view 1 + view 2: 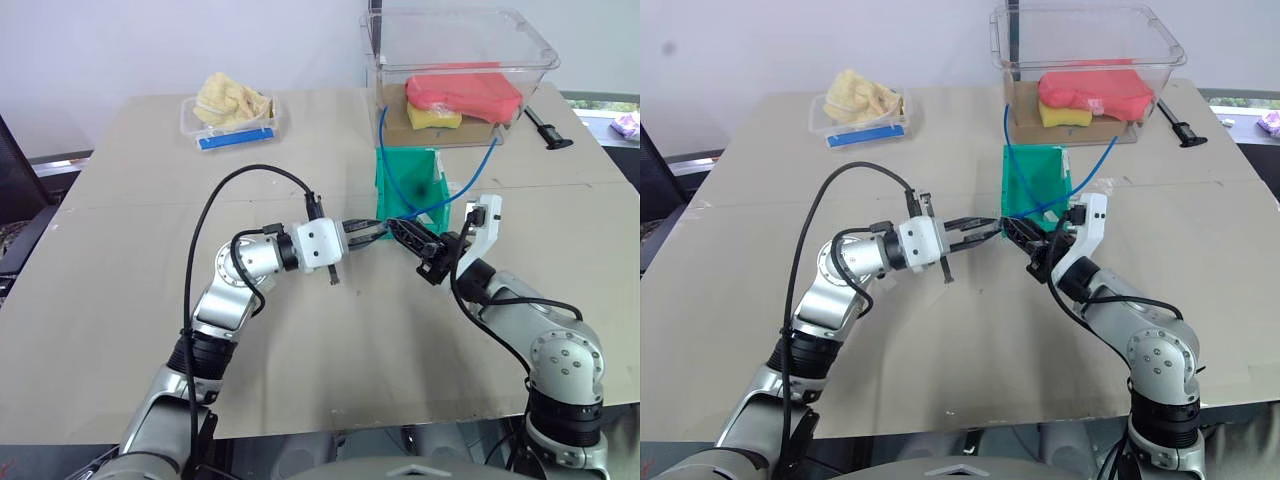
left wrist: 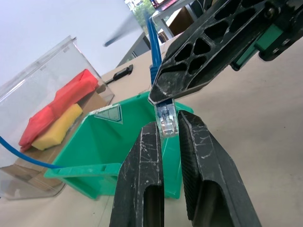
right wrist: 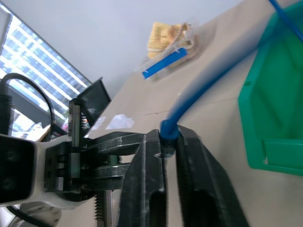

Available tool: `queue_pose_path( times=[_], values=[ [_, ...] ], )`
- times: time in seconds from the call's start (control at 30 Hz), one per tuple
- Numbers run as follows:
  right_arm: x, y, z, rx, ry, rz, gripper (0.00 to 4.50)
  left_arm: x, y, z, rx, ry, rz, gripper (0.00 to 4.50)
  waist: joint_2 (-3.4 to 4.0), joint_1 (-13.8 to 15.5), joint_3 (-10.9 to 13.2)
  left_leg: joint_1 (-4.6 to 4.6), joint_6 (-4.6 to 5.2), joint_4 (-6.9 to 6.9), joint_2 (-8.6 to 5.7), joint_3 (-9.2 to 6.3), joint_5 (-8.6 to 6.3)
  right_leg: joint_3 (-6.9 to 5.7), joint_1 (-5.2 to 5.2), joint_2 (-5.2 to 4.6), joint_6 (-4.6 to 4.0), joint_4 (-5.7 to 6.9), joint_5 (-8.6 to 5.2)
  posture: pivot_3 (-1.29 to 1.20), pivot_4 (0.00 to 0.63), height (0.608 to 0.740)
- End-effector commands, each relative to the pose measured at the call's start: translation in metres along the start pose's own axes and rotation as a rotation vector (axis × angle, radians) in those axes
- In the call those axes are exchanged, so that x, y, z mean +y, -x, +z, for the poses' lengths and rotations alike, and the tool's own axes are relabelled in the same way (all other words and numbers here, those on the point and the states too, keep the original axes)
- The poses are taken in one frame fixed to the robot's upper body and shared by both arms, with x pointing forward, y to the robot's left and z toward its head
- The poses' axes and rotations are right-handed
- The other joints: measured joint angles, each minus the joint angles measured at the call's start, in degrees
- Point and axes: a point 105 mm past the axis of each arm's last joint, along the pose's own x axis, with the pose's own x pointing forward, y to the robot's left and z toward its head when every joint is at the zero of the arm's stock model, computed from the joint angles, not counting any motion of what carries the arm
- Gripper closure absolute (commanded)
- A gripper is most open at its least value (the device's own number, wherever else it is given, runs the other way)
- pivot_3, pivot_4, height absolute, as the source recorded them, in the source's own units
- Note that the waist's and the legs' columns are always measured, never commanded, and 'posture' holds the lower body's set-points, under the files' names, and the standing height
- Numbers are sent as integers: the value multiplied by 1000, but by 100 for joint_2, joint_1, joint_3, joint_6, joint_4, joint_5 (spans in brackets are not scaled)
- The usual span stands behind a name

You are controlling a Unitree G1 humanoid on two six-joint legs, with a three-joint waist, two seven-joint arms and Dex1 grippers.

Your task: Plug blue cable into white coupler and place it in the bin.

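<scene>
Two robot arms meet above a beige table [image 1: 120, 300], fingertips nearly touching just in front of the bin [image 1: 410, 185], a small green container standing below a large clear tub [image 1: 455, 70]; the main risk from here is a failed mating or a slip, since both holds are thin pinches on small parts and the blue cable [image 1: 478, 168] trails away in a loop toward the tub, so any drag on that loop could twist the plug off line or pull it out of the fingers; a skewed push could also jam the plug against whatever the other hand carries. The left gripper [image 2: 168, 130] has its two black fingers close together under a small clear plug [image 2: 166, 120] at the cable's end, the plug pointing down into the gap between the fingertips; the right gripper [image 3: 169, 142] holds the plug, its fingers closed around the blue cord just behind that plug, where the cord rises away from the tips. The white coupler cannot be made out in any view, so whether the plug is already seated in it cannot be told. A small clear tray [image 1: 232, 118] with a blue strip sits well apart at the far left of the table.
</scene>
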Motion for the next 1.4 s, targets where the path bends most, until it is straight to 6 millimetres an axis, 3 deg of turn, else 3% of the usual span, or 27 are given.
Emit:
queue_pose_path(
  times=[0.03,0.17,0.27,0.3,0.47,0.63,0.8,0.93,1.33,1.4],
  values=[
    [9,0,7,-27,9,36,4379,0,0,14,-43,-37,-3,4500,0,0,0,0,0,0,0,1,0,0,0,0,0,0,0,0,150,740],
    [9,0,6,-19,9,42,4379,-3,2,19,-56,-8,-5,4500,0,-1,0,1,1,0,0,1,-1,1,0,0,0,0,0,0,150,740],
    [9,-1,8,-18,11,46,4500,1,10,19,-42,127,46,3168,0,-9,0,0,3,0,0,1,-2,2,0,0,0,0,0,0,150,740],
    [9,-1,8,-17,12,47,4500,3,15,17,-29,186,68,2507,0,-10,0,0,5,0,0,1,-3,2,0,0,0,-1,0,0,150,740],
    [0,2,7,-3,14,33,4500,10,68,-3,98,429,183,365,6,-53,3,4,22,-9,9,0,-13,5,-9,12,-1,4,-1,0,150,740],
    [-11,6,3,15,26,11,4500,11,136,-24,287,561,319,365,9,-67,5,4,23,-15,21,4,-14,6,-14,22,-2,2,0,0,150,740],
    [-15,3,1,16,25,16,4500,-11,165,-38,394,639,355,365,9,-4,5,3,23,-17,21,9,-15,7,-13,19,-3,-2,0,0,150,740],
    [-14,1,1,16,34,30,4500,-29,170,-51,451,653,353,365,8,11,5,4,23,-18,21,7,-16,5,-12,18,-6,-3,2,0,150,740],
    [-13,3,3,9,61,15,4500,-37,163,-84,522,624,345,365,8,4,4,5,21,-22,25,9,-16,6,-13,20,-14,-5,8,0,150,740],
    [-14,4,3,9,64,11,4500,-37,162,-88,520,627,344,902,8,5,4,5,21,-26,25,9,-16,6,-15,20,-18,-5,10,0,150,740]
  ],
)
